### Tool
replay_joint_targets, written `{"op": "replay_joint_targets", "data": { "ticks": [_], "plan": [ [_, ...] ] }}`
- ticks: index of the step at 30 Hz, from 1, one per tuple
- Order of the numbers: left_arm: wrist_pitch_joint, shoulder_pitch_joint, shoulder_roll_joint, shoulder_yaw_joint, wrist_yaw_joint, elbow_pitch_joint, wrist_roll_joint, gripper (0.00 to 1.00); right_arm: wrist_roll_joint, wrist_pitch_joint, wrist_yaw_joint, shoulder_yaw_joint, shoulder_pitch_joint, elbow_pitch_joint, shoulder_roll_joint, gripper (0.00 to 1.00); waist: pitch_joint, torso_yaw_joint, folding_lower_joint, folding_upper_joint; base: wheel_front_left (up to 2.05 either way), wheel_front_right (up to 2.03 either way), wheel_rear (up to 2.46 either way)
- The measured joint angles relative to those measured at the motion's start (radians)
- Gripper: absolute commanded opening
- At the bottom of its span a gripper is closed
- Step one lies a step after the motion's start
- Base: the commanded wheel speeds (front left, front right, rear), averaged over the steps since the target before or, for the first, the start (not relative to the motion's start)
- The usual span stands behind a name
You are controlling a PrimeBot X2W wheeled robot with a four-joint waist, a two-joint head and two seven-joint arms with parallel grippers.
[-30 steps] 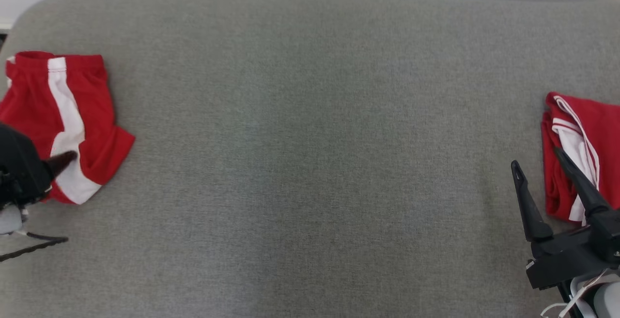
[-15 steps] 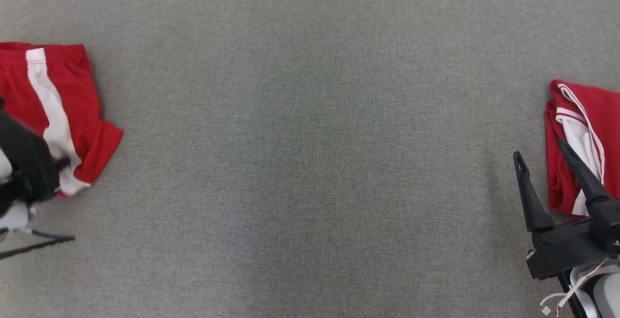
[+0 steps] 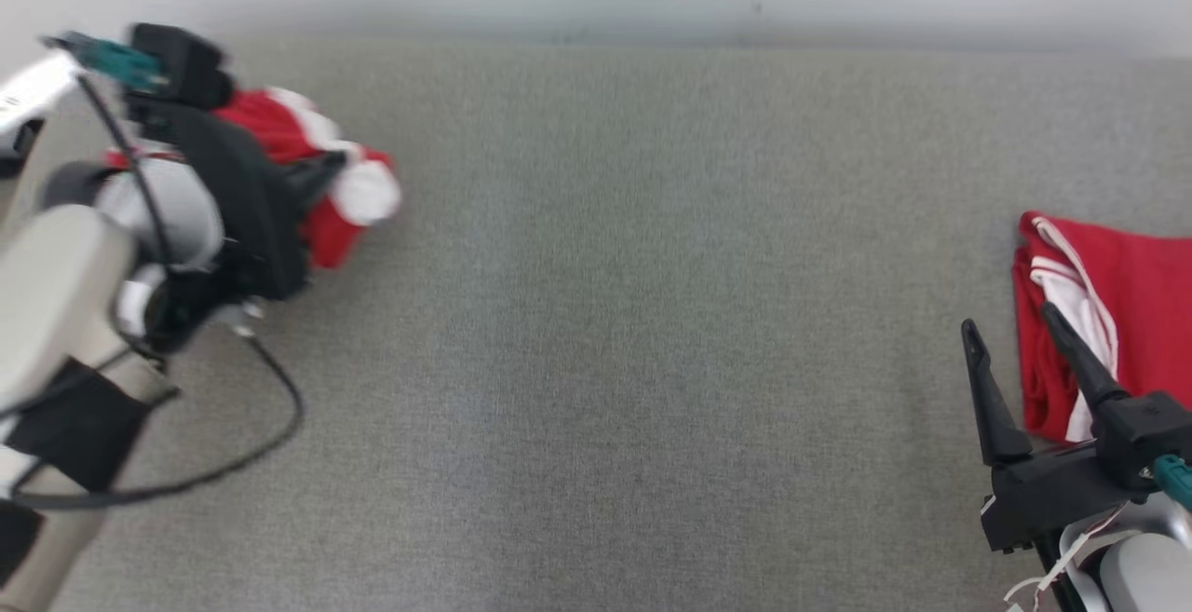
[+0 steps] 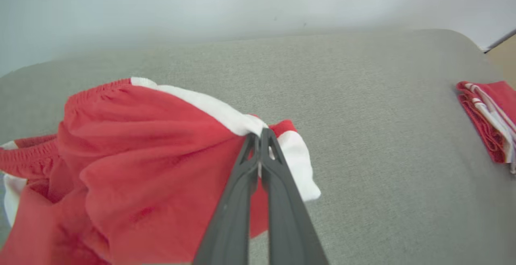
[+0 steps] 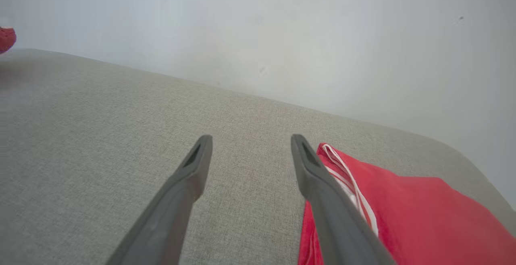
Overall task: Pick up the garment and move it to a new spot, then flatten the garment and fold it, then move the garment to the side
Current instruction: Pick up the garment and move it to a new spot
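Note:
The garment is a pair of red shorts with white side stripes, bunched and hanging off the grey surface at the far left. My left gripper is shut on it. The left wrist view shows the two fingers pressed together at the tips, pinching the garment where the white stripe meets the red cloth. My right gripper stands open low at the right, with nothing between its fingers.
A folded red and white garment lies at the table's right edge, just beside my right gripper's outer finger. The grey padded table stretches wide between the arms. A pale wall runs behind it.
My left gripper has shut on the shorts and raised them off the surface, so they hang bunched. The head camera has shifted. The right gripper stays open in place.

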Motion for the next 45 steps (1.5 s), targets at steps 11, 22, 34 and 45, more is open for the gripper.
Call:
{"op": "replay_joint_targets", "data": {
  "ticks": [11, 22, 34, 45],
  "plan": [
    [-0.129, 0.182, -0.012, -0.182, 0.0, -0.317, -0.1, 0.0, 0.034, -0.025, 0.012, -0.003, 0.037, 0.035, 0.017, 1.0, -0.112, -0.035, -0.0002, -0.0001, 0.0, 0.0, 0.0],
    [-0.214, 0.366, -0.096, -0.365, 0.0, -0.374, -0.081, 0.0, 0.041, -0.034, 0.015, -0.015, 0.056, 0.036, 0.027, 1.0, -0.134, -0.088, -0.0001, 0.0, 0.0, 0.0, 0.0],
    [-0.256, 0.453, -0.176, -0.498, 0.0, -0.319, -0.041, 0.0, 0.044, -0.043, 0.015, -0.02, 0.067, 0.044, 0.034, 1.0, -0.144, -0.078, 0.0, 0.0, 0.0, 0.0, 0.0],
    [-0.332, 0.472, -0.224, -0.483, 0.0, -0.205, -0.019, 1.0, 0.051, -0.044, 0.019, -0.018, 0.067, 0.079, 0.039, 1.0, -0.167, -0.06, 0.0, 0.0, 0.0, 0.0, 0.0]
  ]
}}
